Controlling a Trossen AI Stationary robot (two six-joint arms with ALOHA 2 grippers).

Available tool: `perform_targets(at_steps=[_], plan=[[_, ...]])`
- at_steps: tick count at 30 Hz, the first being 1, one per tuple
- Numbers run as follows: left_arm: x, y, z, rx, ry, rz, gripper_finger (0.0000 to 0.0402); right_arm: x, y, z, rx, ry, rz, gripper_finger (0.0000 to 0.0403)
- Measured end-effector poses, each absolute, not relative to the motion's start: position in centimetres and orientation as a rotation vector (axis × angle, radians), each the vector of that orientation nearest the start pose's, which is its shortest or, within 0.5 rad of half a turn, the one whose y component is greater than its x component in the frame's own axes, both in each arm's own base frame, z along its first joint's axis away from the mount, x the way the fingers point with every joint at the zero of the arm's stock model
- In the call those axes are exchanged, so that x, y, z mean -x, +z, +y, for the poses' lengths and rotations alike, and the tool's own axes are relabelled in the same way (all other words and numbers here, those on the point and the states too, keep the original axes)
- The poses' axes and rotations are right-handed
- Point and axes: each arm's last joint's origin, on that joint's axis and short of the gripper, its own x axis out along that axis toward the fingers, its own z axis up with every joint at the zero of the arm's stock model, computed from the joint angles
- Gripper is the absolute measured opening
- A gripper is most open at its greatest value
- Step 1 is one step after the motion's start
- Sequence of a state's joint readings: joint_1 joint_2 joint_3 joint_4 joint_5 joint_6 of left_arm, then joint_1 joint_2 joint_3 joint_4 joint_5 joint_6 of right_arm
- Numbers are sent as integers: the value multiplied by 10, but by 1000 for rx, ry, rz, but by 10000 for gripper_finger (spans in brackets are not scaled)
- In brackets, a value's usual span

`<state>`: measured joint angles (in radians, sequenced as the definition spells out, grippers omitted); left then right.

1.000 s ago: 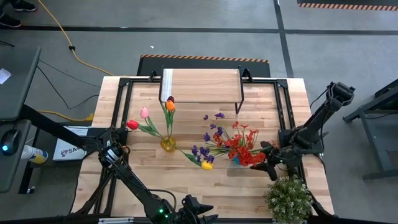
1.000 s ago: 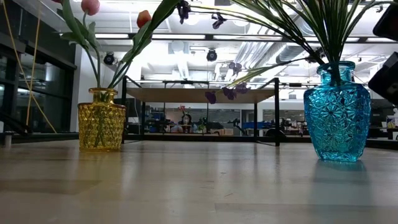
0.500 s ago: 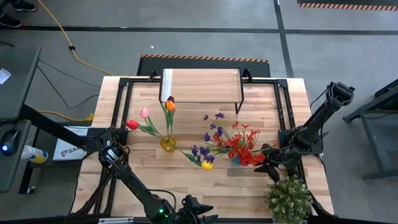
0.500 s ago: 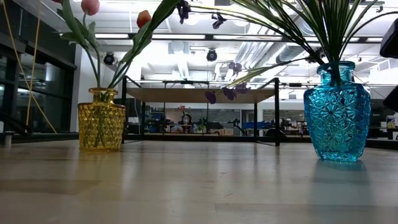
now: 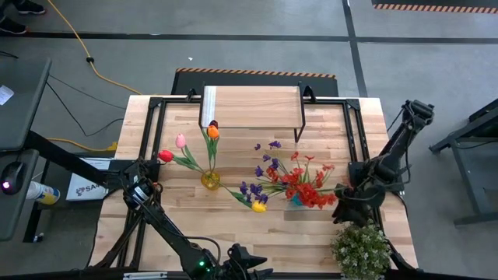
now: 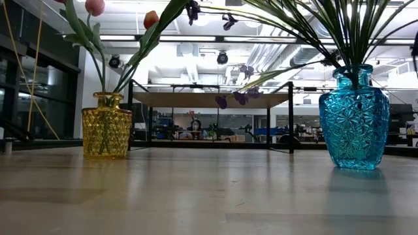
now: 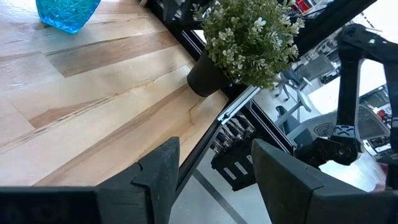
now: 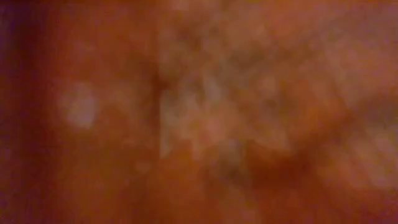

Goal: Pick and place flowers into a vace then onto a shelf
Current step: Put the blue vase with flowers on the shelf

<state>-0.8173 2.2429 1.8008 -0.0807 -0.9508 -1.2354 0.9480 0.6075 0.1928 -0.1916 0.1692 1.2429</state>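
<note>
Pink, red, orange and yellow tulips (image 5: 180, 141) stand with their stems in a yellow glass vase (image 5: 210, 180) at mid table. Red sprays and purple sprays stick out of a blue glass vase (image 6: 354, 117) to its right. The shelf (image 5: 253, 107) stands at the far edge with nothing on its plank. My left gripper (image 7: 214, 165) hovers open over the table's near edge, with nothing between its fingers. My right gripper (image 5: 343, 208) is just right of the red sprays, and its wrist view shows only a red-orange blur.
A bushy potted plant (image 5: 360, 249) sits at the near right corner, close under my right arm. Black frame rails (image 5: 354, 140) run along the table's left and right sides. Bare wood lies between the two vases and the near edge.
My right gripper has turned and tipped while drawing back from the blue vase toward the table's right edge, and it has almost left the low view. The vases and most flowers have stayed where they were, but some red sprays have shifted to the right.
</note>
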Motion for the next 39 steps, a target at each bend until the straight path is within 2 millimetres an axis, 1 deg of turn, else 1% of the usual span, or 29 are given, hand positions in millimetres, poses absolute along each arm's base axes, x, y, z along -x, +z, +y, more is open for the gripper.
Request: perform_targets(at_steps=[4, 8, 13, 17, 23, 28, 31, 33, 39], plan=[[-362, 217, -352, 813, 307, 202, 232, -70, 160, 100, -856, 320, 867, 142], [-362, 216, -351, 802, 311, 210, 232, -64, 169, 98, -899, 352, 768, 142], [-362, 215, -351, 794, 315, 214, 232, -57, 170, 96, -925, 379, 798, 142], [-362, 215, -351, 794, 315, 214, 232, -54, 165, 94, -910, 329, 833, 142], [-362, 215, -351, 795, 315, 212, 232, -59, 168, 90, -868, 209, 624, 142], [-364, 215, -349, 796, 321, 209, 232, -63, 167, 87, -847, 144, 572, 142], [-367, 215, -346, 798, 328, 207, 232, -67, 166, 88, -841, 115, 559, 142], [-369, 215, -344, 799, 332, 205, 232, -70, 163, 91, -859, 115, 509, 142], [-369, 215, -344, 801, 329, 208, 232, -75, 138, 94, -891, 121, 413, 142]])
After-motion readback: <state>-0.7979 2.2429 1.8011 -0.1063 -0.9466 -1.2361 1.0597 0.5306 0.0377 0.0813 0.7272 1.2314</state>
